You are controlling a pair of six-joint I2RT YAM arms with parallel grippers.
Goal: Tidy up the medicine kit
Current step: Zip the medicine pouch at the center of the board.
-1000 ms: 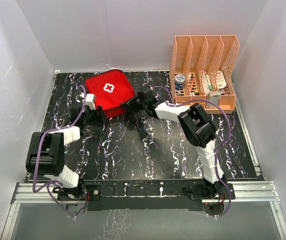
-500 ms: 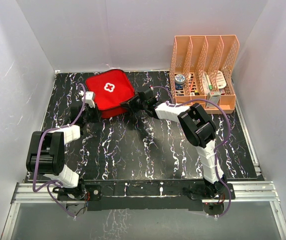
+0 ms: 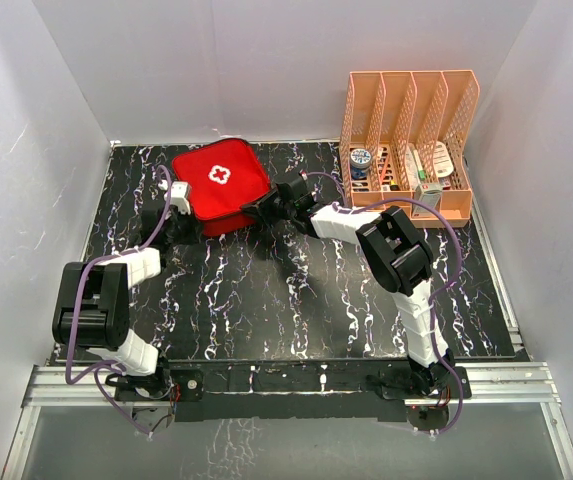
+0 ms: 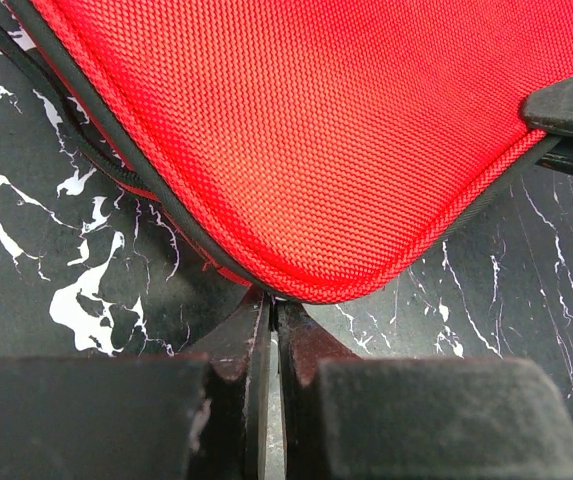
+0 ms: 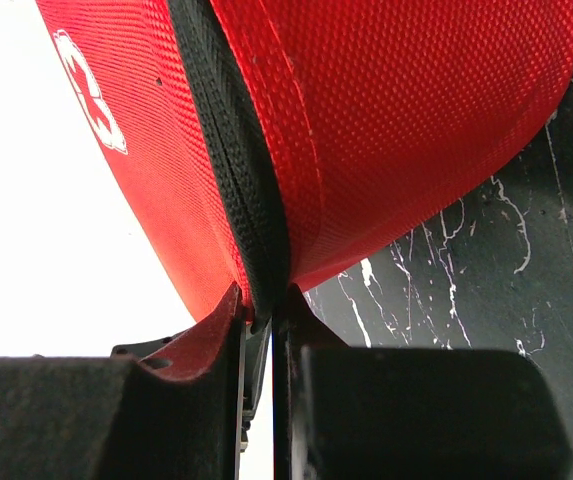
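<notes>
So the red medicine kit sits near the far edge of the counter, left of the middle, white cross facing up, with the orange file rack well apart in the far right corner. The right pincer is at the kit's near right side, clamped on the black zip band between the two red halves. The left pincer is pressed together right at the kit's rounded near corner, tips touching the edge, though I can't tell if it's caught any fabric.
</notes>
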